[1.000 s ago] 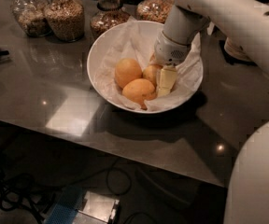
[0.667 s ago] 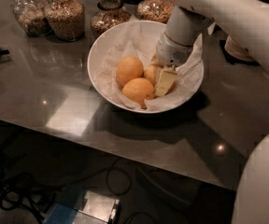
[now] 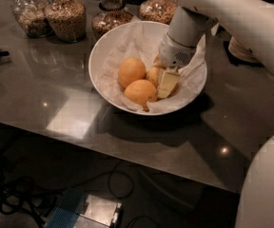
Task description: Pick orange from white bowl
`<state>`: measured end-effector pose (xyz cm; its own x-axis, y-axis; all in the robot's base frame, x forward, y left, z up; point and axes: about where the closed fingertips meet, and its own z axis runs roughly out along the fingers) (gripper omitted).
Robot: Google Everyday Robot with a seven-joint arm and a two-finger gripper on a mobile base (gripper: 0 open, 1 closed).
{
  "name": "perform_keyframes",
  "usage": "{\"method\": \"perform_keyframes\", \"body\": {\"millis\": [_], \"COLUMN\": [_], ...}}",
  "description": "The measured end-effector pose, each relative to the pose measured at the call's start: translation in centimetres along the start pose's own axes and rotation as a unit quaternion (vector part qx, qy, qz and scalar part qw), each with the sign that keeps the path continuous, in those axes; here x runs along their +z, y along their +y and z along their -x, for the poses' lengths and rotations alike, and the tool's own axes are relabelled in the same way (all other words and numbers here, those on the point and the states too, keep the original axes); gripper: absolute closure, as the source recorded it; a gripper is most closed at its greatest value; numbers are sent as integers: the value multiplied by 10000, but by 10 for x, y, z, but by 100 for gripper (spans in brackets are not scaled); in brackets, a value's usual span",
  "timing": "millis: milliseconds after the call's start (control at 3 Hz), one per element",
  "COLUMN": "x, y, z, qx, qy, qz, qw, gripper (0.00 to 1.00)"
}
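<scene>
- Glass jars of grain stand at the upper left of the grey surface
- The paper-lined white bowl sits at upper centre
- Two citrus fruits lie inside it, centre-left
- The orange lies in the bowl just right of them, against the claw
- The claw reaches into the bowl's right half; spread or pinching, I cannot tell

Pincer in white bowl, beside orange

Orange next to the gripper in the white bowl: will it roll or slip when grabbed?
Likely to roll: the orange is round and sits on crumpled paper in the white bowl. It is probably firm, and its dimpled skin should grip fairly well. The gripper sits right at it, and a nudge may shove the neighbouring fruit.
</scene>
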<state>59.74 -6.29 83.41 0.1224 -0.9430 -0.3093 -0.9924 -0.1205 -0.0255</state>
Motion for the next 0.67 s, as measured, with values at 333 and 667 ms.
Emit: {"method": "perform_keyframes", "body": {"millis": [333,667], "x": [-18,-53], "y": [5,20], "z": [8,17], "qx": [102,260], "qy": [-104,-269], "qz": [-79,-450], "qw": [9999,9983], "gripper": [100,100]}}
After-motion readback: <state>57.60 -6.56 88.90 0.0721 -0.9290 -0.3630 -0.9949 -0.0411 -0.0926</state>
